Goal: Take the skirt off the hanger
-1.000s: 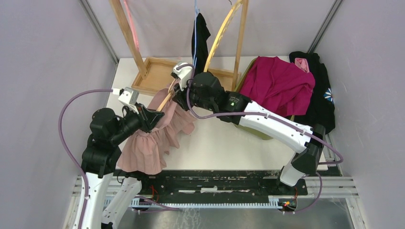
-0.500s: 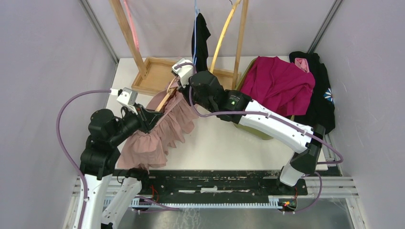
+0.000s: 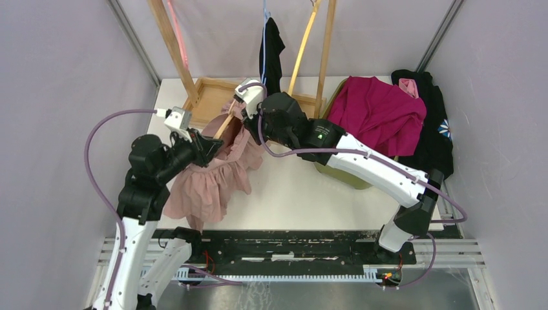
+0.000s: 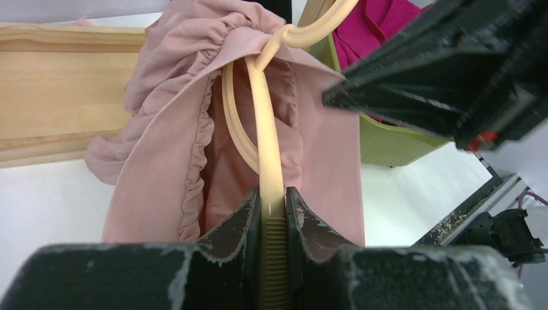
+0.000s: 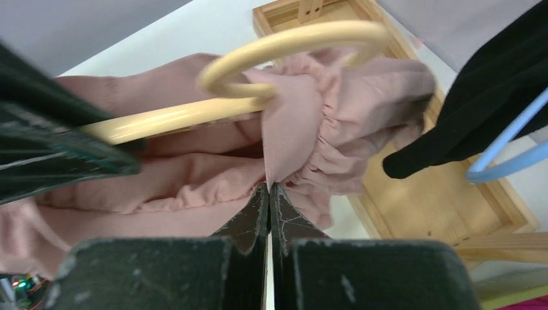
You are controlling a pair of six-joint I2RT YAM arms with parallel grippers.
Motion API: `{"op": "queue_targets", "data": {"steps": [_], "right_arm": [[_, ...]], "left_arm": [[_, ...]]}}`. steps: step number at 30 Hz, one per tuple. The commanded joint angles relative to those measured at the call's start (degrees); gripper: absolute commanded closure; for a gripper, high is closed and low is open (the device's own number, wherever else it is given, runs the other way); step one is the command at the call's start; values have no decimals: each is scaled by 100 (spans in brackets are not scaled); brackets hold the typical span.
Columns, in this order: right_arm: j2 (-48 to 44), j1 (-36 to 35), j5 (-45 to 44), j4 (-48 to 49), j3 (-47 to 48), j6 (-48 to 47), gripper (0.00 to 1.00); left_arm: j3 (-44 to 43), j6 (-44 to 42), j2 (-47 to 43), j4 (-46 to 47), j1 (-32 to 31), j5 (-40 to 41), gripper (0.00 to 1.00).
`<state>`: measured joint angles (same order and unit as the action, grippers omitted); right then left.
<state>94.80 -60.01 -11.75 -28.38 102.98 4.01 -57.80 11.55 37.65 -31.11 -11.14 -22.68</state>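
Since a second ago the skirt [image 3: 207, 184] has lifted rearward and the right gripper [image 5: 269, 192] has pinched shut on its waistband. Nearest, the left gripper [image 4: 273, 197] clamps the hanger [image 4: 263, 129] bar. Skirt threaded on hanger, above table [image 3: 304, 194]. Wooden tray [image 3: 205, 97] just behind.

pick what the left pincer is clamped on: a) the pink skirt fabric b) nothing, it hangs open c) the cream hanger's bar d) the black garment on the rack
C: in the left wrist view the left pincer is shut on the cream bar of the hanger, while the right pincer pinches a fold of the skirt.
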Motion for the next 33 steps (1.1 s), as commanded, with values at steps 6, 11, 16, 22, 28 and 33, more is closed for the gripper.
{"op": "queue_targets", "data": {"steps": [6, 11, 16, 22, 28, 33], "right_arm": [[-42, -497, 507, -125, 701, 161, 99], [-138, -638, 480, -108, 648, 147, 99], [-220, -642, 229, -58, 515, 25, 99], [-167, -645, 240, -64, 539, -70, 99], [3, -651, 460, -219, 739, -138, 99], [-111, -651, -145, -254, 797, -392, 99]], "left_arm": [[-265, 303, 565, 2095, -15, -69, 97], [165, 416, 580, 2568, -12, 60, 97], [203, 174, 479, 2168, -11, -288, 97], [213, -293, 121, 1544, -14, -490, 97], [307, -496, -6, 1242, -10, -638, 97], [177, -812, -134, 563, -8, -957, 97]]}}
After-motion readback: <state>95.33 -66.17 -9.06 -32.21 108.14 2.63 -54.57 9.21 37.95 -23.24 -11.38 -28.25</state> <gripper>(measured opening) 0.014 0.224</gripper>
